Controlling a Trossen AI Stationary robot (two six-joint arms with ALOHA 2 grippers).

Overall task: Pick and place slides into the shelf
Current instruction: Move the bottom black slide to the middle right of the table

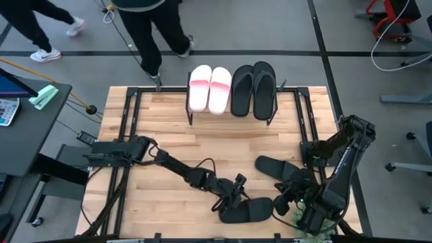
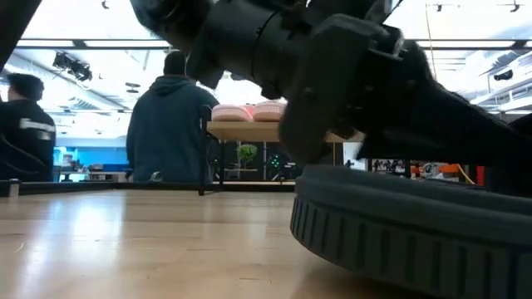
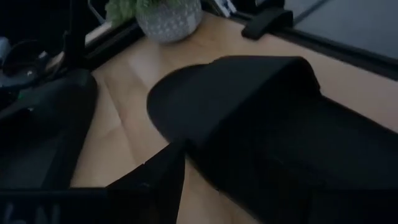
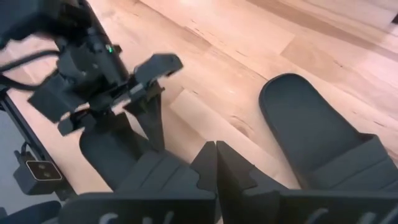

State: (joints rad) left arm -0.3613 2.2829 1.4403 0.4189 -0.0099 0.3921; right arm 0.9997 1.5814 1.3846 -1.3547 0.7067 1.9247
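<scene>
One black wide-strap slide (image 1: 246, 210) (image 3: 267, 112) lies sole-down near the table's near edge. The second one (image 1: 273, 167) (image 4: 317, 137) lies just beyond it. My left gripper (image 1: 236, 192) (image 4: 152, 93) is open and tips down over the near slide. One finger (image 3: 158, 180) stands beside the sole's edge by the strap. My right gripper (image 1: 289, 192) (image 4: 216, 165) is shut and hovers between the two slides. The shelf (image 1: 191, 116) (image 2: 249, 131) carries the pink-and-white slides (image 1: 209, 88) and the black flip-flops (image 1: 254, 88) on its top board. My left gripper comes slanting down from the table's left at the near slide, beside its strap (image 3: 249, 93). Its second finger is hidden, and I cannot tell whether either finger touches the slide.
A small potted plant (image 3: 168, 15) (image 1: 304, 226) stands at the near right corner, close to the right arm's base. People (image 1: 152, 34) (image 2: 170, 124) stand beyond the far edge. Bare wood (image 1: 202, 145) lies between the shelf and the slides.
</scene>
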